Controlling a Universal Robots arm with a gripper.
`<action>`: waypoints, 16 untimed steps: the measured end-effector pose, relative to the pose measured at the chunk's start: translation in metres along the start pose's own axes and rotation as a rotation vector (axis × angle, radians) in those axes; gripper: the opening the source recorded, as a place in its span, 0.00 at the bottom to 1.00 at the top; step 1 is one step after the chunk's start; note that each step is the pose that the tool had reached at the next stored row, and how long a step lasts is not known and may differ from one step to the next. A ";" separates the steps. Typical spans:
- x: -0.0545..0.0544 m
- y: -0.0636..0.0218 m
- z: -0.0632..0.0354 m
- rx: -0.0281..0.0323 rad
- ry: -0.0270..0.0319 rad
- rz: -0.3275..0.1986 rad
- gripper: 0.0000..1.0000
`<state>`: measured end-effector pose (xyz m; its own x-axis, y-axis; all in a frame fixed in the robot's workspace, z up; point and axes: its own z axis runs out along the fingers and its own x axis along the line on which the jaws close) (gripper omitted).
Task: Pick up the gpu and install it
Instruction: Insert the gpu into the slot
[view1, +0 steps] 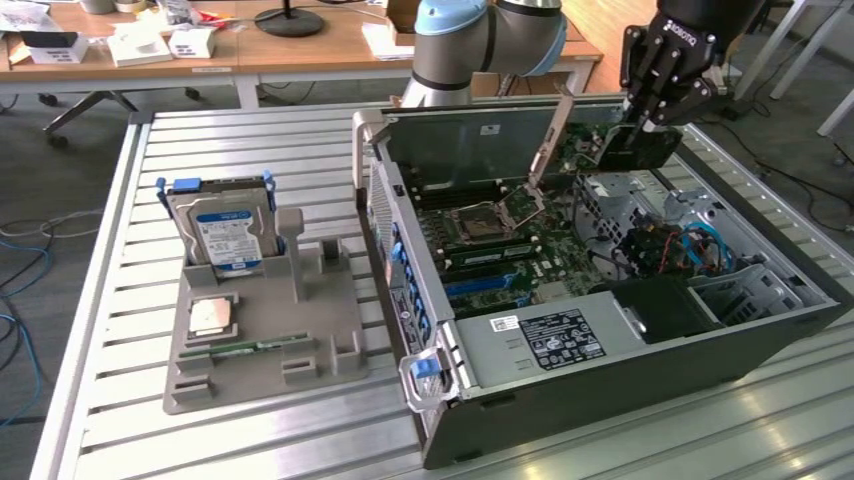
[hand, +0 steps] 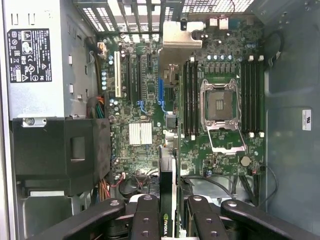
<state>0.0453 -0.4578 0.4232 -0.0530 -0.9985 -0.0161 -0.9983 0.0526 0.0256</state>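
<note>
The pick-up looks done. The end effector (view1: 650, 125) pinches the gpu (view1: 638, 150) and holds it upright over the open computer case (view1: 641, 370), in the upper right of the exterior view. In the wrist view the card hangs edge-on between the fingers (hand: 145, 220), above the motherboard (hand: 220, 150). It is not yet seated in an expansion slot (hand: 132, 75), so the installation is left to do.

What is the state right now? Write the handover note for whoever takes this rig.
End effector: shut on the gpu, card held on edge between the fingers.
Position: gpu hangs over the open computer case, above the motherboard.
Done: gpu picked up and brought to the case.
Left: gpu not yet seated in a slot.
</note>
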 end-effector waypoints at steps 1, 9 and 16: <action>0.000 0.0000 0.0002 0.0010 0.0001 0.000 0.26; 0.000 0.0000 0.0022 0.0041 0.0006 -0.023 0.26; 0.000 0.0000 0.0036 0.0027 0.0017 -0.072 0.26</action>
<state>0.0452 -0.4579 0.4196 0.0190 -0.9997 -0.0160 -0.9996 -0.0193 0.0218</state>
